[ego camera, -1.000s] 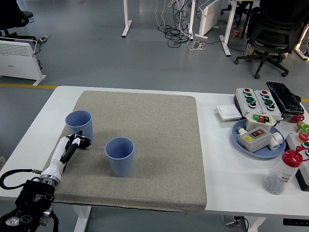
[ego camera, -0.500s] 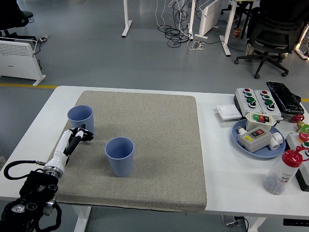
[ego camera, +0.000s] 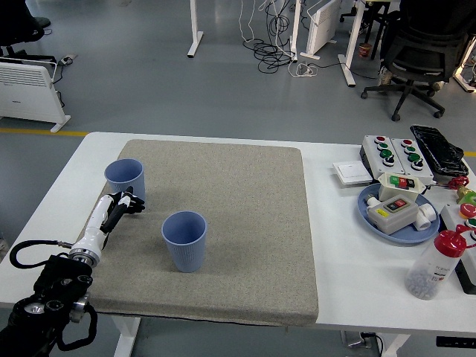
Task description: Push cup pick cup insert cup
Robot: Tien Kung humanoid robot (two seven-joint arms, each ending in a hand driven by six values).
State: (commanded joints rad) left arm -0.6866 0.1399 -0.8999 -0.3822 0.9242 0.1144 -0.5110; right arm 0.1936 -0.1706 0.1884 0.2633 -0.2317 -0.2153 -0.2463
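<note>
Left hand: the left hand (ego camera: 123,206) reaches in from the lower left and sits at the near side of the far cup, its dark fingers bunched and pointing at the cup's lower wall. Whether the fingers are loose or curled cannot be told at this size, and nothing is seen to be held.
Far cup: a blue cup (ego camera: 124,181) stands upright near the left edge of the grey mat (ego camera: 245,223), just beyond the hand. Contact cannot be made out. Judged from the task, this placement suits a push, since the hand is low against the side and not wrapped around the rim.
Near cup: a second blue cup (ego camera: 184,241) stands upright, mouth open, to the right and nearer the table's front edge, apart from the first. It probably serves as the receiver for nesting.
Right arm: not visible.
Table: the white table (ego camera: 335,275) carries the mat. At its right a blue tray (ego camera: 372,223) of white containers and a red-capped bottle (ego camera: 435,265) stand well clear of the working side.
</note>
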